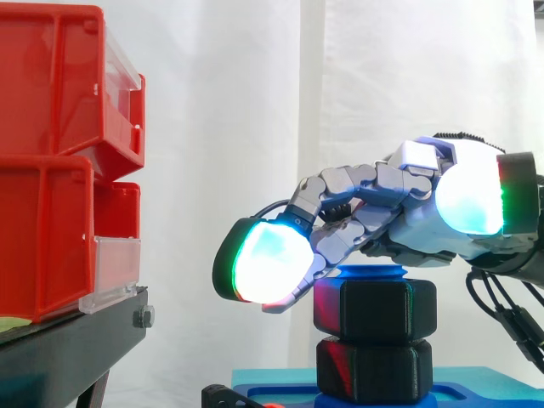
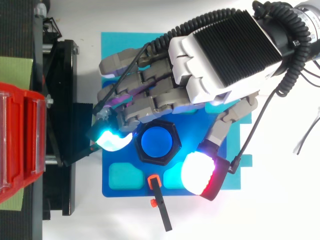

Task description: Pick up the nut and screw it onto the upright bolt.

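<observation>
Robot hand [image 2: 220, 55] hovered over the nut [image 1: 375, 310], fingers loosely bent, thumb spread wide, gripping nothing. Black hex nut sat on the upright blue bolt [image 2: 155, 142], bolt tip poking above it. 1 more black hex block [image 1: 374, 370] sat below, on the blue base [image 2: 117, 190].

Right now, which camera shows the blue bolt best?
The top view: the bolt shows its whole round blue end, ringed by the black hex nut. The side view catches a thin blue strip of it above the nut, beneath the hand.
</observation>
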Available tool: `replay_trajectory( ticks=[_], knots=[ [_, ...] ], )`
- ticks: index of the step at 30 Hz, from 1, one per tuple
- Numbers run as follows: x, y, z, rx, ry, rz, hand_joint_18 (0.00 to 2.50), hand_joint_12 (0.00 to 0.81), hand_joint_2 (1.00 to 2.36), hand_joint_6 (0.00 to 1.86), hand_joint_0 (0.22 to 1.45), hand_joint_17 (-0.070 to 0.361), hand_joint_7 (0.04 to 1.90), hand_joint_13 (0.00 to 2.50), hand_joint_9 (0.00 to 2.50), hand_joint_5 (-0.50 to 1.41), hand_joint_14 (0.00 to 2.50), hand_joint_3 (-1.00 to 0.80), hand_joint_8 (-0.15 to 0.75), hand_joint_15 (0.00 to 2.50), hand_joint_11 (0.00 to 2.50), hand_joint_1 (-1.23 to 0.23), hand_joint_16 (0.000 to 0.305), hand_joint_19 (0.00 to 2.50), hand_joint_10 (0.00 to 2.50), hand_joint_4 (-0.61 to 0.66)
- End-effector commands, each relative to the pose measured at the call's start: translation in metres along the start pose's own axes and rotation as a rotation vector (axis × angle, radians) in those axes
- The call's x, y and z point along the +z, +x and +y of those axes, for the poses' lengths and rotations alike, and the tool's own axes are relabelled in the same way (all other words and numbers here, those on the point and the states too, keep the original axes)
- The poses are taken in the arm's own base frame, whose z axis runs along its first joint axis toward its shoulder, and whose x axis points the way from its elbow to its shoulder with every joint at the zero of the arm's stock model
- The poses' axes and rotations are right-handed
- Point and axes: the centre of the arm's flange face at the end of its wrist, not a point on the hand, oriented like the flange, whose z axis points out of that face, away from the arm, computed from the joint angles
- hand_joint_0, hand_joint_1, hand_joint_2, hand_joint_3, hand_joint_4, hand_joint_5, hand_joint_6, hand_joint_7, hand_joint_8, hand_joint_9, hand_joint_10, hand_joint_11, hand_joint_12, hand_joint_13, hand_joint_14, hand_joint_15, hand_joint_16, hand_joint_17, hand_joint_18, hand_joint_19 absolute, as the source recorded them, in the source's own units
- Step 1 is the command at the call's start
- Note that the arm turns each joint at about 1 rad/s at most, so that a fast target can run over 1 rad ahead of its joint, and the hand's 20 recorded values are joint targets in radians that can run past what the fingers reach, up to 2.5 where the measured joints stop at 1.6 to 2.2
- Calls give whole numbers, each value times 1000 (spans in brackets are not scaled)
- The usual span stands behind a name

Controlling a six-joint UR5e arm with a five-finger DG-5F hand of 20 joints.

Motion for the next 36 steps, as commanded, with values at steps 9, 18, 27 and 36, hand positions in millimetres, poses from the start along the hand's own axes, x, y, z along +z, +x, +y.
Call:
replay_trajectory(
  ticks=[9,18,27,36],
  knots=[
    [-1,3,1,6,3,9,223,382,1000,504,412,100,1087,481,589,-120,0,-500,304,0,0,-125,44,0,0,269],
    [-1,3,1,7,4,10,329,370,1000,503,425,92,1309,561,670,-72,0,-500,316,0,0,-130,41,0,0,259],
    [-3,-1,-3,-4,1,-7,479,321,1000,587,456,73,1366,695,855,-17,0,-500,315,0,0,-181,32,0,1,208],
    [-9,-8,-11,-16,4,-19,647,263,1000,704,475,53,1156,869,1119,-4,0,-500,298,10,0,-328,24,0,0,143]
  ],
)
